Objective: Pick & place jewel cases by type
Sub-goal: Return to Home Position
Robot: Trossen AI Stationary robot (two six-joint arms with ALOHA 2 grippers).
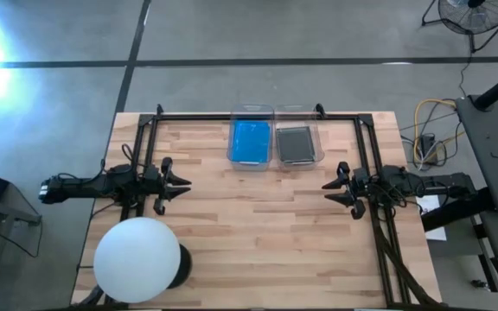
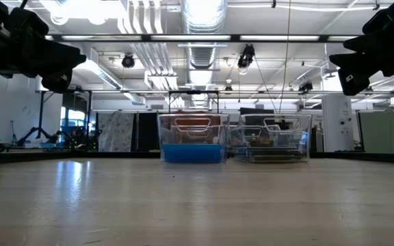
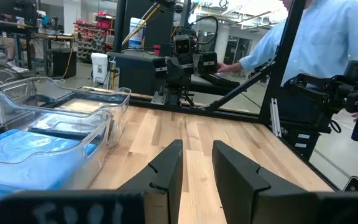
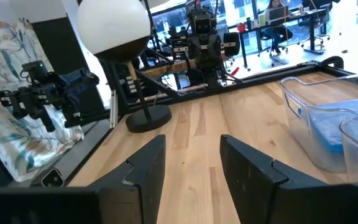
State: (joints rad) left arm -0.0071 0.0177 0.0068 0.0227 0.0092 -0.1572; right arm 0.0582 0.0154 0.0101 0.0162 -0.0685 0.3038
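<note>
The bright blue flat square plastic jewel cases [image 1: 250, 141] lie stacked inside the left clear plastic bin [image 1: 251, 114], and the dark grey flat square plastic jewel cases [image 1: 296, 144] lie inside the right clear plastic bin [image 1: 297, 114]. The two bins stand side by side, just beside each other, at the middle of the far edge of the pale wooden plank table [image 1: 258, 233]; how many cases each one holds cannot be told. The left gripper [image 1: 184, 184] hangs above the table's left side, well apart from the bins, its two dark fingers parted with a plain gap between them and nothing held. The right gripper [image 1: 328, 188] hangs above the table's right side, facing the left one across the table, its fingers partly open and likewise empty. A white globe lamp on a black round base [image 1: 137, 257] stands near the table's near left corner. In the left wrist view a person in a light blue shirt [image 3: 328, 37] stands beyond the table, past the right arm
</note>
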